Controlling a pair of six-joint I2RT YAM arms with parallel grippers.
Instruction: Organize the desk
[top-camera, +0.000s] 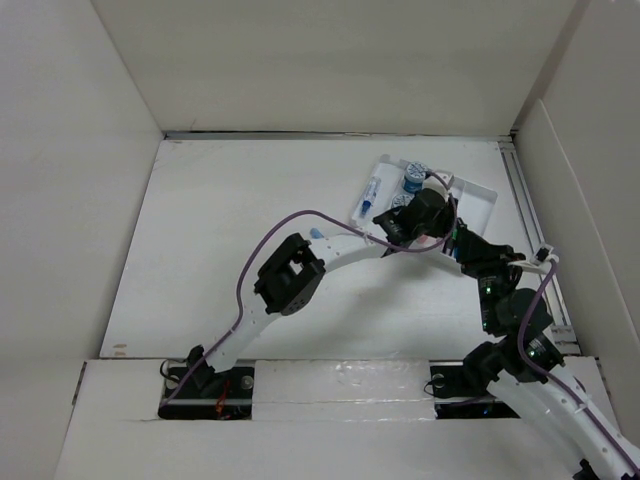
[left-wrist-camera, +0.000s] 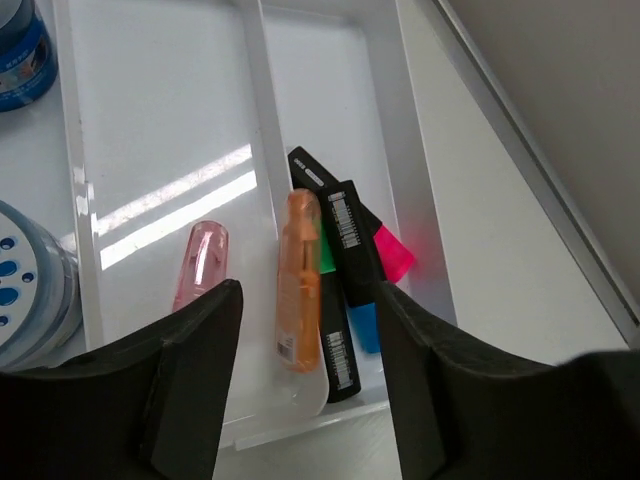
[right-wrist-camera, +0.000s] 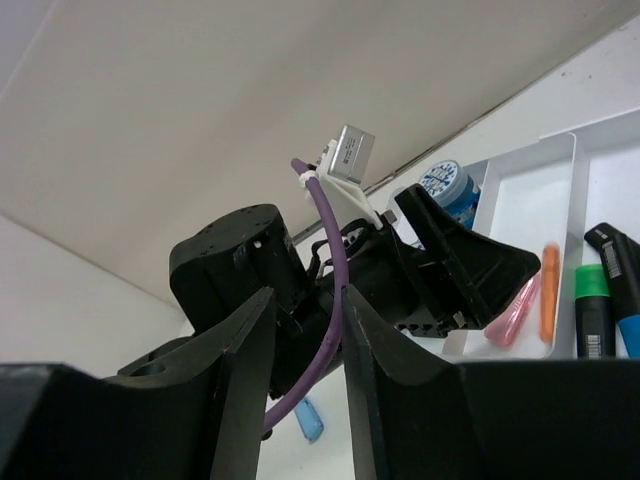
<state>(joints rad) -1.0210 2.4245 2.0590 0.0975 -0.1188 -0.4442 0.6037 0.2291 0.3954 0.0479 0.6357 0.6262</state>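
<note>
Tray (left-wrist-camera: 255, 100) sat at the far right of the desk (top-camera: 230, 260), close to the right wall. The left arm reached across to it.

From the left wrist camera I read the tray compartments like this:
- Right slot: a fanned pile of black highlighters (left-wrist-camera: 345, 225) with green, pink and blue ends showing.
- Middle slot: one clear pink cap-like piece (left-wrist-camera: 200, 262) at the near end. An orange marker lay lengthwise along the divider, and the rest of that slot was bare floor.
- Left of that: two blue round containers (left-wrist-camera: 20, 50), both cut off by the frame edge.

On the top camera a white-and-blue pen-like thing (top-camera: 370, 192) lay at the tray's left end. It was too small to identify.

Left hand (left-wrist-camera: 308, 300) hung over the near end of the tray, fingers spread wide and holding nothing. The orange marker sat below the gap.

Right hand (right-wrist-camera: 307, 295) was held back from the tray, pointed at the left wrist. Its fingers had only a narrow gap and gripped nothing. The purple cable (right-wrist-camera: 335, 240) seen through that gap belonged to the left arm.

One small blue piece (top-camera: 317, 235) lay loose on the desk, left of the tray.
</note>
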